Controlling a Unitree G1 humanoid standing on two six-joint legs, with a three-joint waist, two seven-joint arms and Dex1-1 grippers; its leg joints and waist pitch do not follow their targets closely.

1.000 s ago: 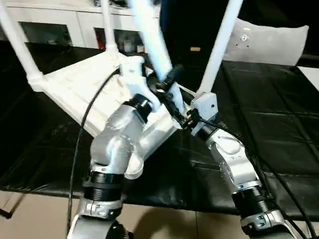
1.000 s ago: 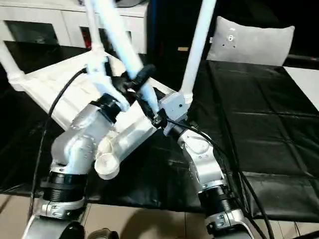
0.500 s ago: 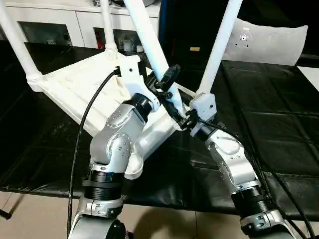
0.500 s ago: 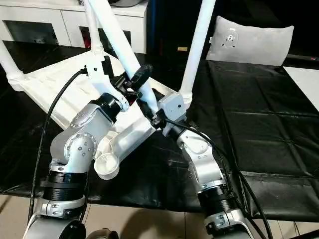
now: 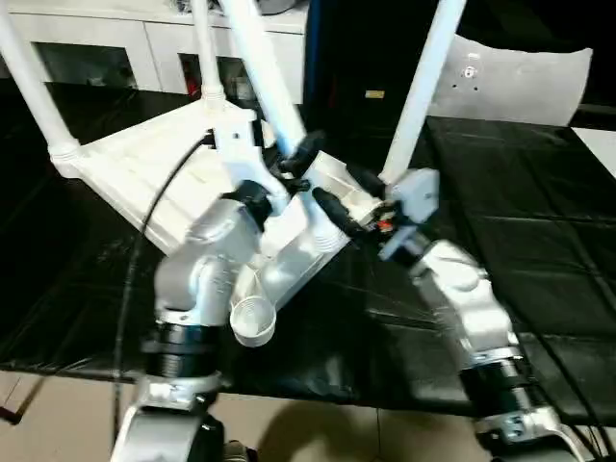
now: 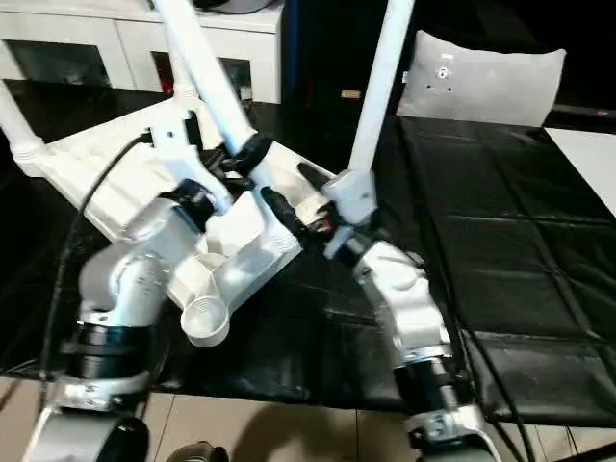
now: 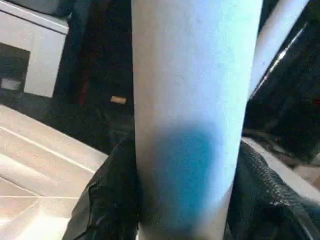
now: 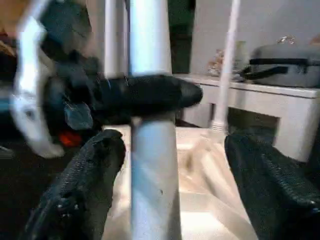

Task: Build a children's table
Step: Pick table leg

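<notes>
The white tabletop (image 5: 144,173) lies underside up and tilted on the black table. Three white legs stand in its corner sockets: one at the left (image 5: 34,87), one at the back (image 5: 204,58), one at the right (image 5: 423,87). The nearest corner socket (image 5: 252,320) is empty. My left gripper (image 5: 294,154) is shut on the fourth leg (image 5: 255,67), which leans to the left over the tabletop's near right edge; its black fingers (image 7: 107,200) press both sides of the tube (image 7: 195,100). My right gripper (image 5: 345,195) is open beside that leg's lower part, its fingers (image 8: 75,190) spread wide of the tube.
A white cabinet (image 5: 96,48) with glass doors runs along the back, with a grey bag (image 8: 285,55) on it. A pale grey cushion (image 5: 520,82) stands at the back right. Black padded mat (image 5: 520,241) covers the table; its front edge drops to tan floor.
The held leg has tipped further left. My right wrist has drawn back to the right and its fingers now stand apart. My left forearm has swung left.
</notes>
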